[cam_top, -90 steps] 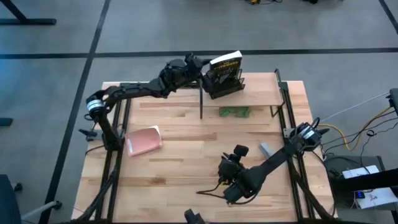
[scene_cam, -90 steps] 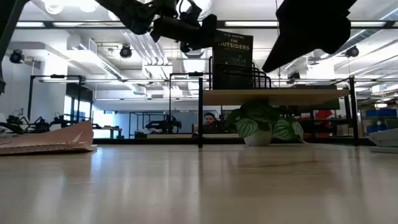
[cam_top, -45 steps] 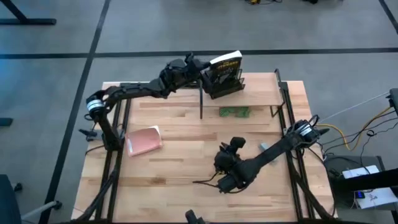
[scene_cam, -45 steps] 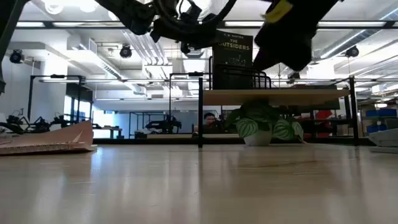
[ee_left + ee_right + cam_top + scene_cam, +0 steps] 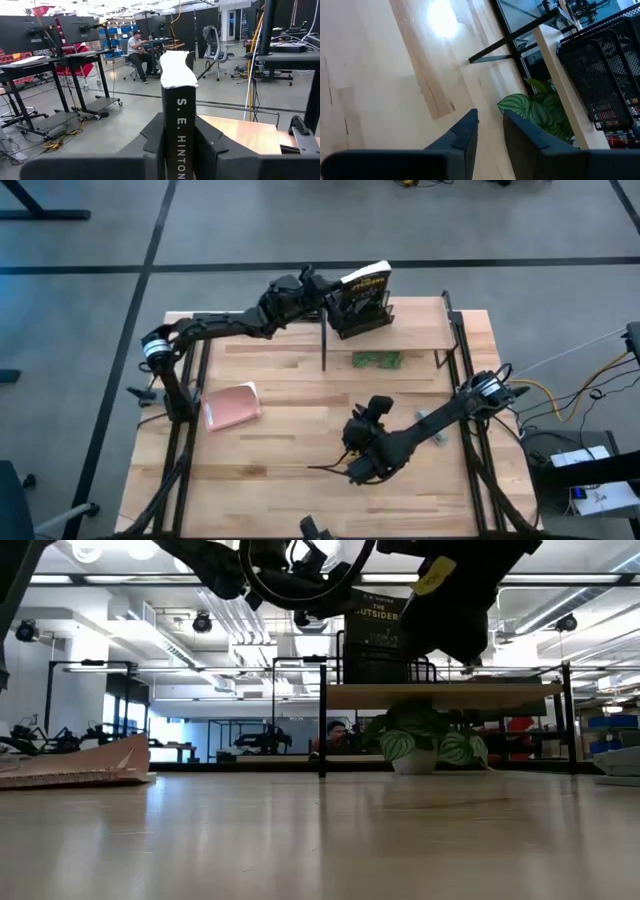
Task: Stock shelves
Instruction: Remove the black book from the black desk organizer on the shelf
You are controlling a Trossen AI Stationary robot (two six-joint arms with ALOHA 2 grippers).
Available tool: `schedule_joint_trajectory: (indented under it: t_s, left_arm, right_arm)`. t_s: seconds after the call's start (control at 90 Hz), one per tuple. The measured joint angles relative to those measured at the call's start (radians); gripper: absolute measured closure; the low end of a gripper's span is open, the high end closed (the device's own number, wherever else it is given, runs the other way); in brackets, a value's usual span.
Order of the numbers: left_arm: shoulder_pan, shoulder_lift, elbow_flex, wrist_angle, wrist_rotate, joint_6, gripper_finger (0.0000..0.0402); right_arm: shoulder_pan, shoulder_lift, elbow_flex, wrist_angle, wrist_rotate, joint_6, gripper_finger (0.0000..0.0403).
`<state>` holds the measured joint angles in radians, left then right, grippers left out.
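Left arm holds a book upright on the small shelf; right arm waits low over the desk.

The small light wood shelf on thin black legs (image 5: 415, 328) stands at the far edge of the big wood desk (image 5: 300, 440), twd the right corner. The left gripper (image 5: 328, 298) pinches a dark book w/ white page edges (image 5: 178, 100) by its spine, fingers (image 5: 212, 145) tight on both sides, in the black wire rack (image 5: 362, 318) on the shelf. A green leafy plant (image 5: 425, 740) sits under the shelf. A pink flat packet (image 5: 232, 406) lies nr the left edge. The right gripper (image 5: 490, 131) hangs over the desk's near middle, fingers a little apart, holding nothing.
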<state>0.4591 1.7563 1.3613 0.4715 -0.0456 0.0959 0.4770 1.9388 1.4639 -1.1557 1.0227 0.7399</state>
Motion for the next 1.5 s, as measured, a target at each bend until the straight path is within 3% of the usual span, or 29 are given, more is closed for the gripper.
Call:
schedule_joint_trajectory:
  t_s: [0.378, 0.633, 0.933, 1.5]
  left_arm:
    - [0.000, -0.004, 0.000, 0.052, 0.000, 0.000, 0.0358]
    - [0.000, -0.026, 0.000, 0.059, 0.003, -0.004, 0.0359]
    - [-0.007, -0.119, 0.000, -0.002, 0.012, -0.004, 0.0359]
    - [-0.035, -0.330, 0.000, -0.189, 0.063, 0.027, 0.0356]
  right_arm:
    - [0.000, 0.000, -0.001, -0.002, 0.000, 0.000, 0.0354]
    - [0.000, 0.000, -0.001, -0.003, 0.000, 0.005, 0.0344]
    - [0.000, 0.000, -0.002, -0.004, 0.000, 0.018, 0.0330]
    - [0.000, 0.000, -0.002, -0.004, -0.002, 0.020, 0.0357]
